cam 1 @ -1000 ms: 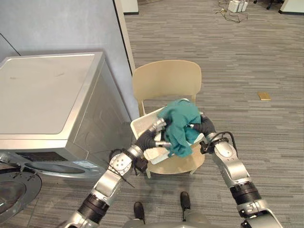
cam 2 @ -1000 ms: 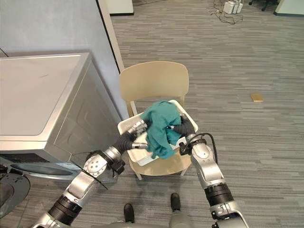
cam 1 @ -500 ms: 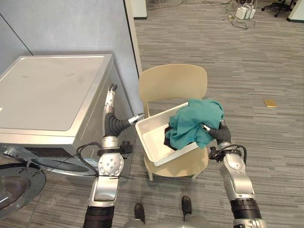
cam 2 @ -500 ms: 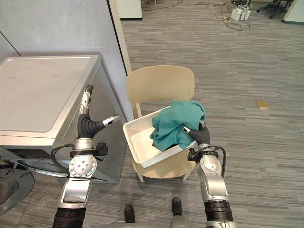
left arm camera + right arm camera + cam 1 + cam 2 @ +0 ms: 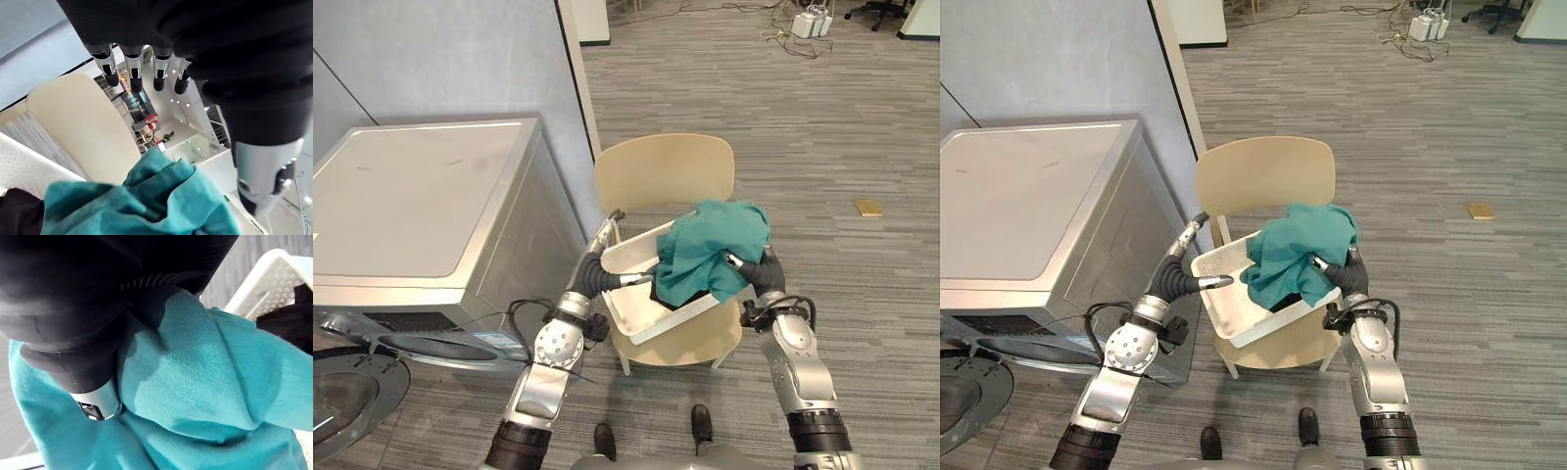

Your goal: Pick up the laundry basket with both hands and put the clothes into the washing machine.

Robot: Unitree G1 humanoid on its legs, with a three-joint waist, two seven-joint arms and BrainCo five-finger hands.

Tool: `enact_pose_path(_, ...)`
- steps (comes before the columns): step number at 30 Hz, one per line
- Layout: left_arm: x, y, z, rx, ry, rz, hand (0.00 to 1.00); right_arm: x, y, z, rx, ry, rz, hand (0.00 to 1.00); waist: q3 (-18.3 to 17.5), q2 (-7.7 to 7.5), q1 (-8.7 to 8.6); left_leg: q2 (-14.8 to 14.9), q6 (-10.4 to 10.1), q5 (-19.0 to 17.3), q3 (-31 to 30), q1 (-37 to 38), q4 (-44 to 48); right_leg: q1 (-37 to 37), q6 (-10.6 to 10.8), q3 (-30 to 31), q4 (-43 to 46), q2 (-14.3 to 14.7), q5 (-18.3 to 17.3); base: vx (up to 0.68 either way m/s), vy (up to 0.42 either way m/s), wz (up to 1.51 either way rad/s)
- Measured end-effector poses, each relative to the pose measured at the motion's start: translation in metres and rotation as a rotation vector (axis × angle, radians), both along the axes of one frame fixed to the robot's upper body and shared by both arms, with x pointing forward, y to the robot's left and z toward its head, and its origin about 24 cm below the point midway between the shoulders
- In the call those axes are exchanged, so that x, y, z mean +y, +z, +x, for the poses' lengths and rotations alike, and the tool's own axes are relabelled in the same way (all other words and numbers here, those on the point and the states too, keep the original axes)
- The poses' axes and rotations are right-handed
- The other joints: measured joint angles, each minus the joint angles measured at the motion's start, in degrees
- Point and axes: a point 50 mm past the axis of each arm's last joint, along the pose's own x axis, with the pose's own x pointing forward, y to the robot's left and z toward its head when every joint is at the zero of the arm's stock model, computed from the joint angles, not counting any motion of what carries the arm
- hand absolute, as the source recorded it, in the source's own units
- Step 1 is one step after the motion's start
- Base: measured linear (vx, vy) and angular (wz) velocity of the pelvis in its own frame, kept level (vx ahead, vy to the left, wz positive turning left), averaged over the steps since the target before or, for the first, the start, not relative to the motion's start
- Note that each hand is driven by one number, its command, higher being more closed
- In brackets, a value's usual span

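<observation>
Grey striped carpet floor (image 5: 822, 127) all round. At the left, against a blue-grey wall (image 5: 440, 59), a silver washing machine (image 5: 421, 196), its round door (image 5: 347, 411) swung open low at the front.

Just right of the machine, a pale wooden chair (image 5: 661, 171), back towards the wall side. On the seat or just above it, the white laundry basket (image 5: 1224, 308), tilted, right side higher than left; cannot tell whether resting on the seat or lifted clear.

Heaped over the basket's right half and spilling over its rim, a teal garment (image 5: 710, 245). Under it, inside the basket, a dark garment (image 5: 17, 215), mostly covered.

Left hand (image 5: 1175, 277) at the basket's left end, fingers (image 5: 134, 73) straight and spread apart from the thumb, nothing clasped; thumb pointing right, across the basket's open inside towards the teal cloth, fingers reaching up past the far left corner. Contact with the rim not clear.

Right hand (image 5: 762, 271) at the basket's right edge, pressed into the teal cloth and largely buried by it; gripping the cloth.

Well apart on the floor to the right, a small tan flat object (image 5: 868, 207).
</observation>
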Motion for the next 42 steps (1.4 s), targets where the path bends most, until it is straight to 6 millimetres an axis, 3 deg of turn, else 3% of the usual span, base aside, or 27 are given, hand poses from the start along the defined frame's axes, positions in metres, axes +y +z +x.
enact_pose_path(7, -0.012, -0.001, 0.012, 0.045, -0.057, -0.093, 0.00, 0.026, 0.007, 0.003, -0.028, 0.106, 0.036, 1.00, -0.02, 0.05, -0.08, 0.06, 0.01, 0.01, 0.34, -0.16, 0.00, -0.35, 0.04, 0.19, 0.01, 0.06, 0.11, 0.00, 0.002, -0.01)
enact_pose_path(15, -0.021, -0.003, 0.030, 0.060, 0.014, -0.106, 0.00, 0.066, 0.012, -0.004, -0.045, 0.261, 0.124, 1.00, -0.03, 0.07, -0.13, -0.05, 0.30, 0.22, 0.35, -0.09, 0.02, -0.29, -0.21, 0.16, 0.04, -0.04, 0.30, 0.00, 0.000, 0.00)
enact_pose_path(23, -0.042, -0.017, 0.033, 0.125, -0.058, -0.047, 0.00, 0.068, 0.011, -0.005, -0.038, 0.270, 0.151, 1.00, -0.05, 0.08, -0.16, 0.19, 0.29, 0.21, -0.69, -0.12, 0.01, -0.07, -0.25, -0.13, 0.01, -0.53, 0.33, 0.00, 0.004, 0.01)
enact_pose_path(24, -0.045, -0.019, 0.032, 0.137, -0.069, -0.038, 1.00, 0.068, 0.011, -0.005, -0.036, 0.276, 0.146, 1.00, -0.05, 0.08, -0.20, 0.22, 0.24, 0.17, -0.69, -0.13, 0.01, -0.10, -0.25, -0.11, 0.01, -0.52, 0.33, 0.00, 0.000, 0.00)
enact_pose_path(40, -0.051, -0.022, 0.031, 0.119, -0.148, 0.047, 1.00, 0.060, 0.010, -0.004, -0.029, 0.272, 0.126, 1.00, -0.01, 0.02, -0.17, 0.41, 0.02, 0.01, -0.49, -0.10, 0.01, -0.17, -0.50, 0.09, -0.02, -0.34, 0.52, 0.00, 0.000, 0.00)
enact_pose_path(41, -0.051, -0.021, 0.030, 0.111, -0.150, 0.046, 1.00, 0.060, 0.011, -0.004, -0.029, 0.274, 0.135, 0.00, 0.00, 0.01, -0.16, 0.41, 0.02, 0.01, -0.47, -0.09, 0.01, -0.17, -0.50, 0.10, -0.02, -0.34, 0.53, 0.00, 0.000, 0.00)
enact_pose_path(42, -0.051, -0.020, 0.031, 0.107, -0.150, 0.047, 1.00, 0.060, 0.011, -0.003, -0.030, 0.275, 0.140, 0.00, 0.00, 0.00, -0.16, 0.37, 0.01, 0.01, -0.41, -0.08, 0.01, -0.17, -0.49, 0.08, 0.00, -0.28, 0.52, 0.00, 0.000, 0.00)
